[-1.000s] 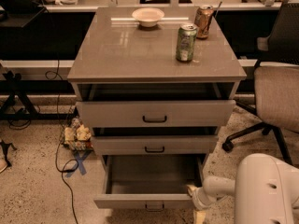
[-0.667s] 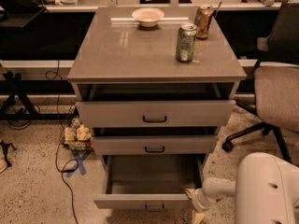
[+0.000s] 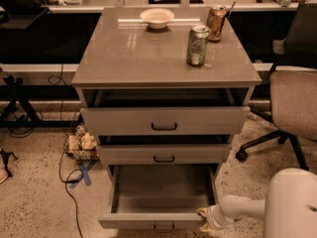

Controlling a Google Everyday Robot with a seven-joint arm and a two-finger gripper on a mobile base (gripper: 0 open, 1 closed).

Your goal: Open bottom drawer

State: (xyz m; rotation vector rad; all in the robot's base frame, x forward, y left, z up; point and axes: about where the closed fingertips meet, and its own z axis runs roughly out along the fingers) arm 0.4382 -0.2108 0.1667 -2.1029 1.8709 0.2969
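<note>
Three-drawer counter (image 3: 133,53): the bottom drawer (image 3: 163,190) stands pulled well out, lowest in the stack, its plain inside showing. The pincer (image 3: 204,219) is at its front right corner; whether it grips cannot be told.

Gripper: pale gripper (image 3: 204,220) on a white arm, below the grey tabletop's (image 3: 148,58) front right corner, at the right front corner of the grey-beige bottom drawer (image 3: 163,195); how it meets the drawer cannot be told.
Handle: that drawer's small black bar handle (image 3: 163,227) is wholly in view just above the lower edge.
Top drawer (image 3: 166,120): inside dark under the tabletop's front edge.
Chair: beige padded office chair (image 3: 296,103), cut off at right.
</note>
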